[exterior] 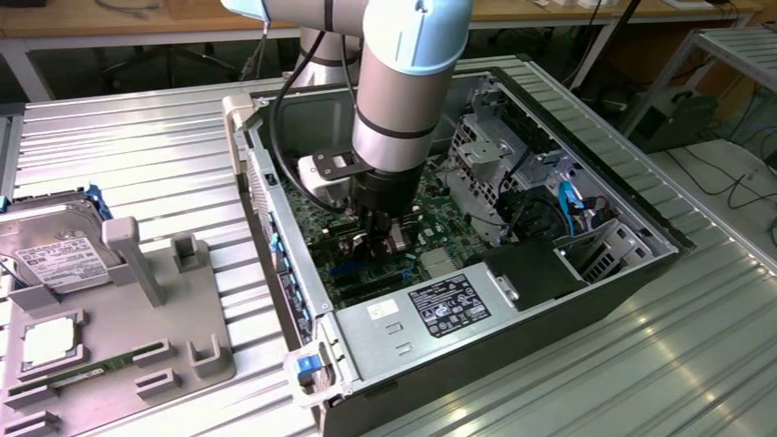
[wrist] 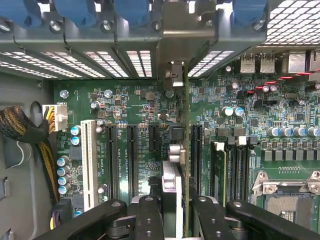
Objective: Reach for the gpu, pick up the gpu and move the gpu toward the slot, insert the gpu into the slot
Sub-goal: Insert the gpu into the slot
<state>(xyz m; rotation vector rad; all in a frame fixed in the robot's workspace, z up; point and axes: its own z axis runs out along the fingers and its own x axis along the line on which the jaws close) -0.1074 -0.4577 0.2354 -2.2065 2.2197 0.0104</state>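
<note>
An open computer case (exterior: 607,273) lies on its side on the ribbed metal desk (exterior: 122,137), filling the middle and right of the exterior view. Inside it are the green motherboard (wrist: 135,100), a silver drive cage (exterior: 486,150) in the upper middle, blue cables (exterior: 565,205) to the right and a power supply (exterior: 413,319) with a black label along the lower edge. At the left of the exterior view a grey holder (exterior: 134,337) carries a hard drive (exterior: 55,246) with a white label, a processor (exterior: 49,341) and a thin green memory stick (exterior: 85,373).

The arm (exterior: 401,82) comes down from the top of the frame into the case, and the jaws (exterior: 377,238) sit low over the motherboard, hemmed in by the case wall on the left and the drive cage on the right.

In the wrist view the gpu (wrist: 185,150) stands edge-on as a thin dark card in the centre, running up from the jaws (wrist: 172,210) to the slotted back wall (wrist: 110,57) of the case. The jaws are narrowed on it, one black finger (wrist: 147,215) on each side of its near end. Black expansion slots (wrist: 132,155) and a white one (wrist: 89,160) lie to its left, memory slots (wrist: 240,170) and the processor socket (wrist: 290,200) to its right. Its lower edge appears to be over the slot (wrist: 196,155) just beside it, though whether it is seated is hard to tell.
</note>
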